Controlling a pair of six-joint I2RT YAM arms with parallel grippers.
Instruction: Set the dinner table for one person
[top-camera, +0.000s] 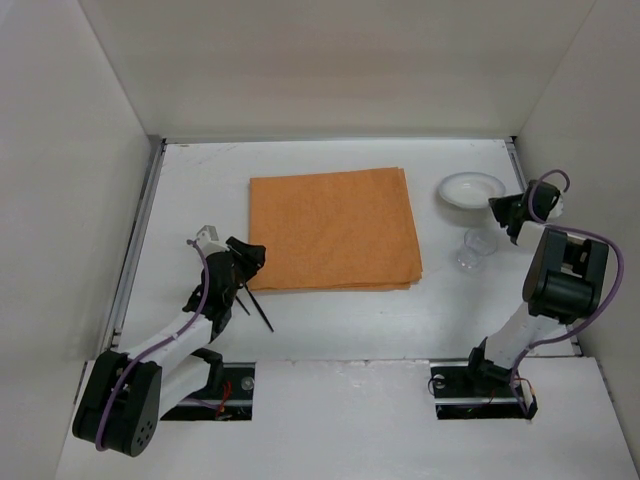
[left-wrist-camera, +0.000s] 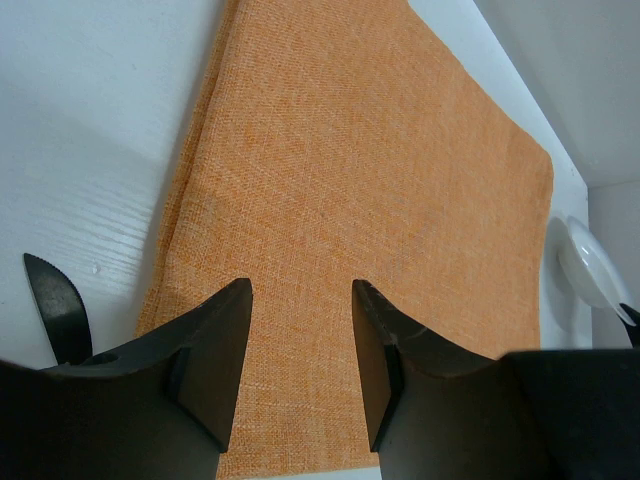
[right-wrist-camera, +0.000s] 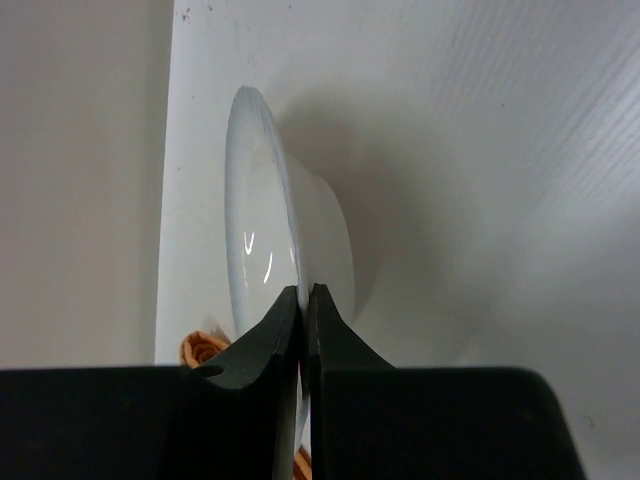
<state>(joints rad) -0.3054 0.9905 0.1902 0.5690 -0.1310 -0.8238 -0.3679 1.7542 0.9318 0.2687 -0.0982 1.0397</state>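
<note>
With the orange rectangular cloth mat (top-camera: 335, 230) centred on the matte-white flat bench (top-camera: 330, 330), the right gripper (right-wrist-camera: 303, 292) pinches the rim of the glossy white round bowl (right-wrist-camera: 262, 230), the left gripper (left-wrist-camera: 300, 285) is spread and empty, and the clear cup (top-camera: 478, 248) and black knife (top-camera: 258, 310) lie unplaced.

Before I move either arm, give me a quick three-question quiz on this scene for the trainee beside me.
1. True or false: the left gripper is open, with nothing between its fingers.
2. What is the right gripper pinching? A) the orange mat B) the rim of the white bowl C) a fork handle
3. Fill in: the clear cup stands on the dinner table to the mat's ____ side, nearer the arm bases than the bowl.

Key: 1 true. 2 B. 3 right.
</note>
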